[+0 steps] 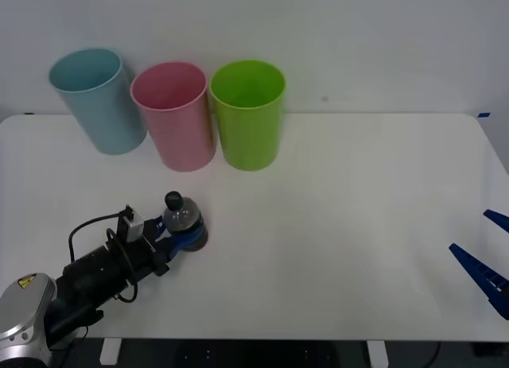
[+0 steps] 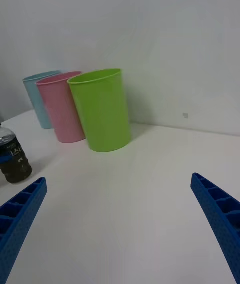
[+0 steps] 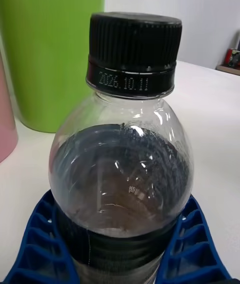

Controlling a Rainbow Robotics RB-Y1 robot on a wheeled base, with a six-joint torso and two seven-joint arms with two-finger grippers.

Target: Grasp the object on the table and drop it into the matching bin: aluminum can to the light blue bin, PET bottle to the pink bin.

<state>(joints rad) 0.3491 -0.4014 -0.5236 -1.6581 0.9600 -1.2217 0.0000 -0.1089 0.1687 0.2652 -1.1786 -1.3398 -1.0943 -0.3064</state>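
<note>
I have the left gripper (image 1: 184,231) closed around the lower body of the bottle (image 1: 181,217), which stands upright on the white bench (image 1: 334,225) in front of the pink bin (image 1: 175,114) and well short of it; from the left wrist camera I see the blue ribbed fingers (image 3: 187,244) pressed against both sides of the bottle (image 3: 122,174), its black cap (image 3: 134,53) upright above a clear shoulder and dark contents below. Taking the bottle as my landmark, the pink bin stands directly behind it, the light blue bin (image 1: 97,98) behind and to the left of it, and the green bin (image 1: 248,112) behind and to the right of it, the three in a row along the far edge of the bench. The left arm reaches toward the bottle from the near left corner of the bench. The right gripper (image 1: 487,257) sits far to the right of the bottle, at the bench's right edge, fingers spread wide and holding nothing; its wrist camera looks across the bench at the bottle (image 2: 12,156) and the bins, with both blue fingers (image 2: 217,214) apart
</note>
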